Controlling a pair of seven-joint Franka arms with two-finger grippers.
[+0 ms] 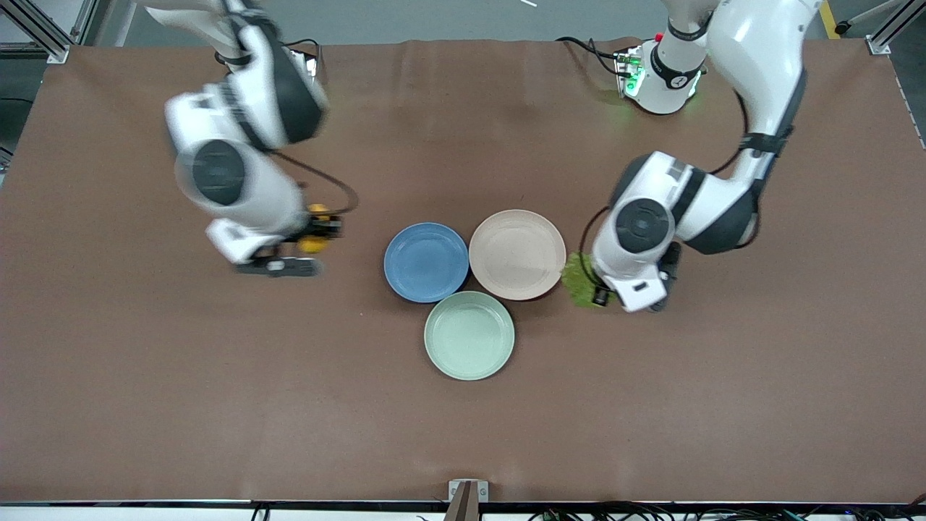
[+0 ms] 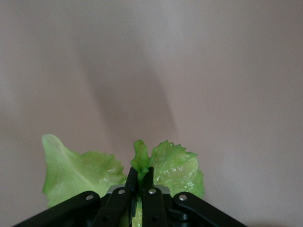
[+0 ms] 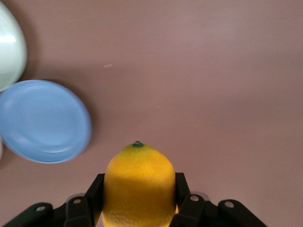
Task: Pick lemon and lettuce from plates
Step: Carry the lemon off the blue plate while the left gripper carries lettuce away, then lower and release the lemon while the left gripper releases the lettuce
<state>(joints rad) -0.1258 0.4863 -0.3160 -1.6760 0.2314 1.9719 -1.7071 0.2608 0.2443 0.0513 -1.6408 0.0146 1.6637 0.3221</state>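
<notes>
A: Item, lemon: clamped in right gripper, over bare table toward the right arm's end, clear of blue plate.

B: Item, lettuce: pinched in left gripper, beside pink plate. Both plates empty; picking looked done, setting down likely next.

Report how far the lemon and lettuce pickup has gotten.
Both picks look done: the blue plate and beige-pink plate are bare. The right hand holds the lemon over bare table; the left hand pinches the lettuce just off the beige-pink plate. Nothing left on those plates.
</notes>
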